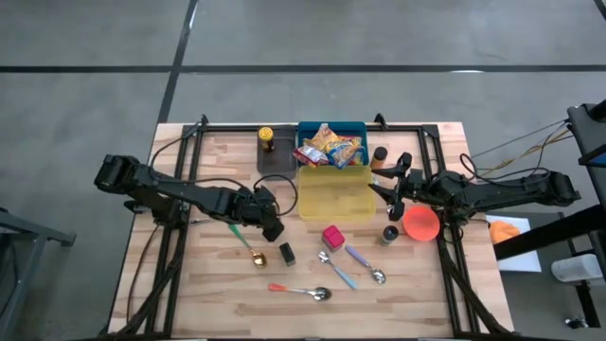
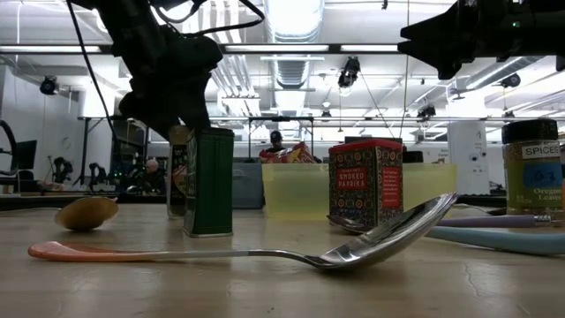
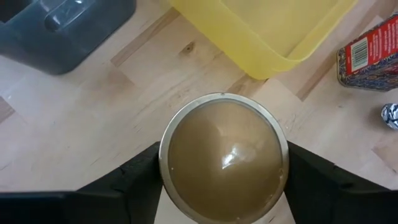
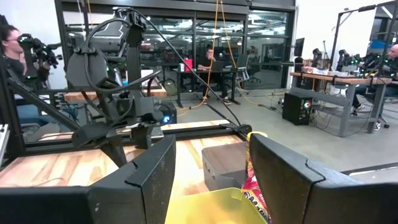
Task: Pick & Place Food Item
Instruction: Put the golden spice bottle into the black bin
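Note:
A round can with a shiny gold-brown top (image 3: 224, 155) stands upright on the wooden table, left of the yellow bin (image 1: 333, 192). My left gripper (image 3: 224, 183) is over it, with one dark finger on each side. In the low view the can (image 2: 177, 181) shows partly behind a green tin (image 2: 209, 181), under that gripper (image 2: 168, 110). The blue bin (image 1: 331, 144) behind the yellow one holds snack packets. My right gripper (image 1: 394, 189) hangs open in the air at the yellow bin's right edge, with nothing between its fingers (image 4: 155, 180). My left gripper has the can between its two fingers, one against each side of the round wall just under the rim (image 3: 163, 171). The fingers come from above, slanting down from the table's left. The can stays upright with its base on the table.
A red paprika tin (image 1: 331, 235), several spoons (image 1: 312, 292) and a small jar (image 1: 390, 232) lie toward the near edge. An orange bowl (image 1: 422, 224) sits under the right arm. A dark tray (image 1: 276, 159) with a yellow-lidded jar is just left of the bins.

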